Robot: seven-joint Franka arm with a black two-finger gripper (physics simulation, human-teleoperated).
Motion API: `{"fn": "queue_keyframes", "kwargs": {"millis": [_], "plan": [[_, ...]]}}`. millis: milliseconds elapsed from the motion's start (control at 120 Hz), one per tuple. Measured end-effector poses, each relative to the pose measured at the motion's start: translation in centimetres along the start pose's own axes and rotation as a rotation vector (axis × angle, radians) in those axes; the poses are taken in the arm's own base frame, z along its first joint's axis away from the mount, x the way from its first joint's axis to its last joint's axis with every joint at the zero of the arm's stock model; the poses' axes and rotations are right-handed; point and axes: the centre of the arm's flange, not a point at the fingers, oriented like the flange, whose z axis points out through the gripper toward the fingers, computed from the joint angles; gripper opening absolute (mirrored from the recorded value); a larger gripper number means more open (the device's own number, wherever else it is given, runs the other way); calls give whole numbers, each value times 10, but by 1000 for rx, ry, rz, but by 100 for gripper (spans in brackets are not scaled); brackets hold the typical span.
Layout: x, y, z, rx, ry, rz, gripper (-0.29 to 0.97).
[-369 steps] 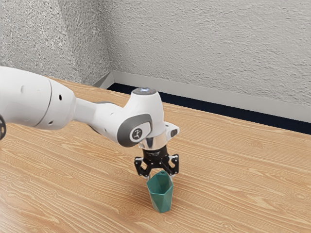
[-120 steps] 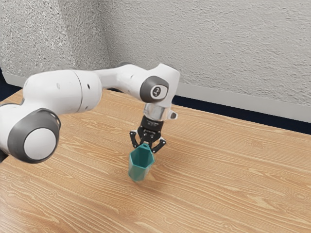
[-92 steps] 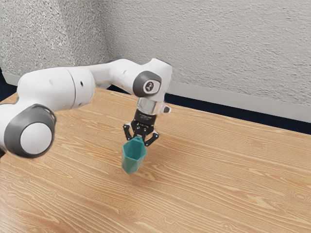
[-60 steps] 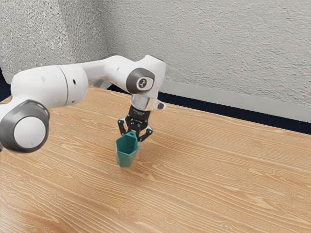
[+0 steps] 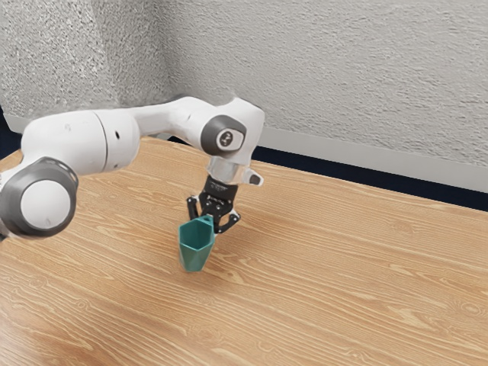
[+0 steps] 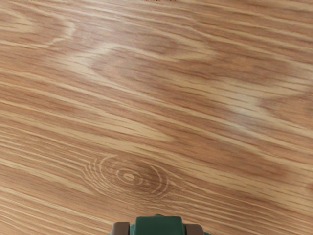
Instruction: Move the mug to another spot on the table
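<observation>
A teal green faceted mug (image 5: 194,244) hangs tilted, its base at or just above the wooden table (image 5: 343,259). My black gripper (image 5: 209,221) is shut on the mug's rim at its upper far side, reaching down from the white arm. In the wrist view a green bit of the mug (image 6: 159,226) shows just under the hand, with wood grain beyond it.
The wooden table runs wide toward the exterior view's right and toward the front. Grey textured walls (image 5: 343,69) with a dark baseboard stand behind the table's far edge. My white arm (image 5: 99,145) spans the exterior view's left.
My gripper has carried the mug across the table toward the exterior view's left, from the lower middle. Over the last half second it dropped a little lower, with the mug tilting more.
</observation>
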Motion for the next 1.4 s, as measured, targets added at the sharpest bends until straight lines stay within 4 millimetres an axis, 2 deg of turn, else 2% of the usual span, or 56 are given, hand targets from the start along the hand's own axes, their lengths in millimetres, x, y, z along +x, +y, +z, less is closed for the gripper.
{"fn": "queue_keyframes", "kwargs": {"millis": [100,258,625,675,900,1167,1300,1400], "plan": [[-2,8,-4,5,17,41,-3],[0,18,2,14,19,93,-4],[13,26,-1,10,59,152,-3],[15,26,2,8,57,159,-3],[28,5,-8,1,106,132,-3],[40,-2,3,7,111,129,-2],[40,1,6,8,108,138,3],[41,2,10,6,102,144,17]]}}
